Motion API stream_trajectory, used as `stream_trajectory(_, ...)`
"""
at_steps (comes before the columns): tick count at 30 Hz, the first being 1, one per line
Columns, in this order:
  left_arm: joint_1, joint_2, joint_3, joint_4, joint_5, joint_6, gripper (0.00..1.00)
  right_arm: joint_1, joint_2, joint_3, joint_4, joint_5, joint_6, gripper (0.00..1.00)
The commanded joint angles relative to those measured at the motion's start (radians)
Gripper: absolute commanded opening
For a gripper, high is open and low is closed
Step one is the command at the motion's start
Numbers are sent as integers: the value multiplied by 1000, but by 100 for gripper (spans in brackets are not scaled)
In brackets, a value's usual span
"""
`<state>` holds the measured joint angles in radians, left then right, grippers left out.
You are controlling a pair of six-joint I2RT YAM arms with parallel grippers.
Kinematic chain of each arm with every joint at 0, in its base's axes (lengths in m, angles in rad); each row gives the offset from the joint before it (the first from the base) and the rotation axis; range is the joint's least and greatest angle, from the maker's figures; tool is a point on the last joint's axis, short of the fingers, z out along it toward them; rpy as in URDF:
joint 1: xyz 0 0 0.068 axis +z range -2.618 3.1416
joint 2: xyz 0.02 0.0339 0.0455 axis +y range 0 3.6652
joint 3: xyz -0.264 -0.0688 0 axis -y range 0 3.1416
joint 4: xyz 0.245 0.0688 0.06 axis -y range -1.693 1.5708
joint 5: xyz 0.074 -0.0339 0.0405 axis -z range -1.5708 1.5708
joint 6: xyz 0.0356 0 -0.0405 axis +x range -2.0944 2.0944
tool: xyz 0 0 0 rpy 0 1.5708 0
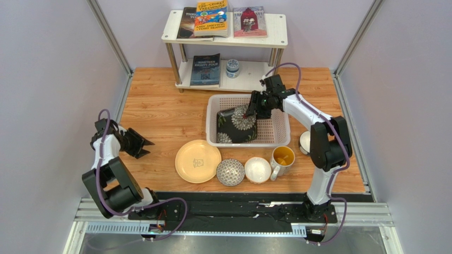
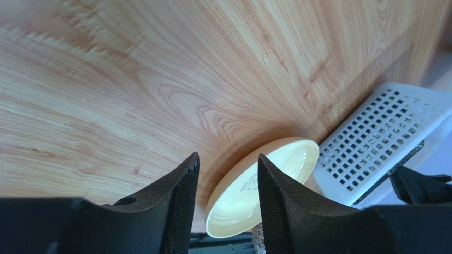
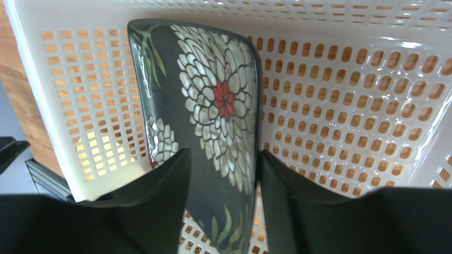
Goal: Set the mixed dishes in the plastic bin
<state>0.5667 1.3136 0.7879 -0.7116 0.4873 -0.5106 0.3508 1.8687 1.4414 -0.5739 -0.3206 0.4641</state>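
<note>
The black square floral plate (image 1: 237,125) leans tilted inside the white plastic bin (image 1: 276,132), against its left wall. My right gripper (image 1: 250,112) is at the plate's upper right corner. In the right wrist view its jaws (image 3: 225,156) stand open on either side of the plate's (image 3: 212,95) near edge, with the bin's perforated wall (image 3: 345,79) behind. The round yellow plate (image 1: 198,161), grey-patterned bowl (image 1: 230,172), white bowl (image 1: 258,170) and yellow-inside mug (image 1: 283,157) stand in a row in front of the bin. Another bowl (image 1: 304,142) is half hidden by the right arm. My left gripper (image 1: 144,143) is open and empty, left of the yellow plate (image 2: 265,185).
A two-level white shelf (image 1: 276,39) with books stands at the back, with the small blue-and-white jar (image 1: 232,67) on its lower level. Grey walls close in the table on both sides. The bin's corner (image 2: 382,137) shows in the left wrist view.
</note>
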Motion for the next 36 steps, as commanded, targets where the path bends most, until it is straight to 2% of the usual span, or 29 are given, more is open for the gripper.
stream_trajectory(1,-69,36,27,18,8,35,51,4,-65,21,57,-18,16,61)
stream_trajectory(4,-134,56,50,6,-21,52,51,1,-95,5,33,11,13,62)
stream_trajectory(5,-151,62,63,3,-23,64,51,2,-115,5,1,21,11,66)
stream_trajectory(11,-293,140,114,-22,-36,112,52,2,-193,-30,-118,89,-5,68)
stream_trajectory(14,-326,157,114,-20,-33,121,53,2,-236,-62,-148,117,-4,68)
stream_trajectory(23,-387,202,112,-19,-15,141,54,2,-419,-171,-115,86,89,68)
stream_trajectory(29,-485,254,109,-20,-13,142,53,2,-557,-249,-103,101,131,67)
stream_trajectory(35,-545,300,117,-19,-49,121,45,2,-623,-276,-101,101,153,64)
stream_trajectory(36,-548,306,120,-20,-49,124,40,4,-626,-276,-101,100,153,64)
